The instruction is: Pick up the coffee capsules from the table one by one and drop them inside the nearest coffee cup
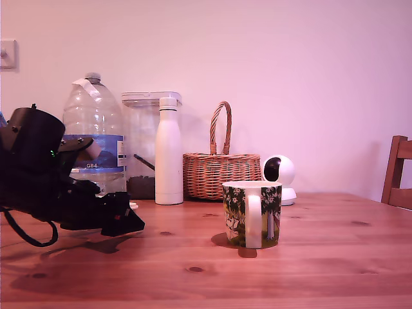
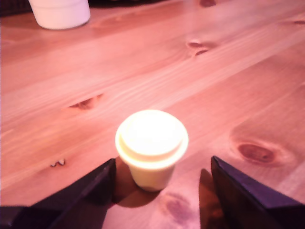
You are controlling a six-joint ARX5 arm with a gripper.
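A cream-beige coffee capsule (image 2: 151, 143) stands upright on the pine table (image 2: 228, 71), wide rim up. It sits between the two dark fingers of my gripper (image 2: 163, 162), which is open; a gap shows on each side of it. In the exterior view my gripper (image 1: 129, 222) lies low over the table (image 1: 322, 257) at the view's left, and the capsule is hidden behind it. The coffee cup (image 1: 252, 214), white with a green foliage print, stands near the middle, well to the right of the gripper, with its handle facing the camera.
Along the back stand a large clear water bottle (image 1: 94, 138), a clear container (image 1: 145, 141), a tall white bottle (image 1: 168, 151), a wicker basket (image 1: 215, 170) and a small white camera (image 1: 280, 174). A wooden chair (image 1: 399, 174) shows at the exterior view's right edge.
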